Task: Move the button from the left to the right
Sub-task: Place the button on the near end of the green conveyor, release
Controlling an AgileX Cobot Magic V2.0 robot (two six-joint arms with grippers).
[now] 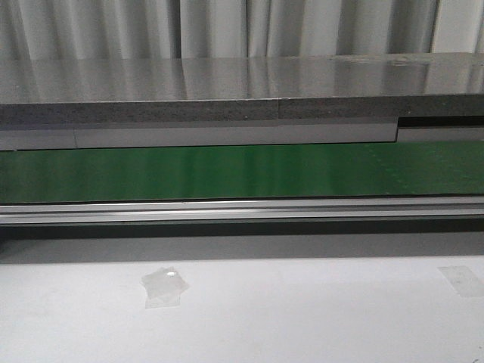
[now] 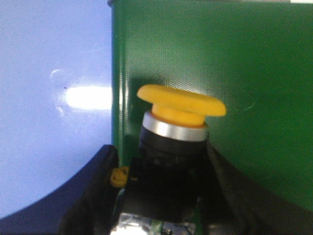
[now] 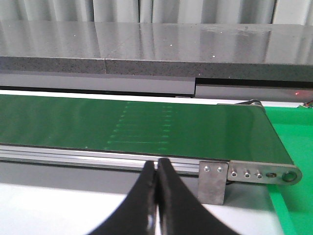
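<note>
The button (image 2: 181,105) shows only in the left wrist view: a round yellow-orange cap, a silver ring and a black boxy body with a small yellow detail at its side. My left gripper (image 2: 160,152) is shut on the black body, one dark finger on each side, cap pointing away from the wrist. It hangs over the edge between a green surface (image 2: 234,54) and a white one (image 2: 49,58). My right gripper (image 3: 156,165) is shut with nothing in it, over the white table just before the conveyor's rail. Neither gripper nor the button appears in the front view.
A green conveyor belt (image 1: 242,170) runs across behind an aluminium rail (image 1: 242,210), under a grey shelf (image 1: 227,91). Its right end bracket (image 3: 249,174) borders a bright green area (image 3: 293,132). Clear tape patches (image 1: 162,286) lie on the white table (image 1: 302,318).
</note>
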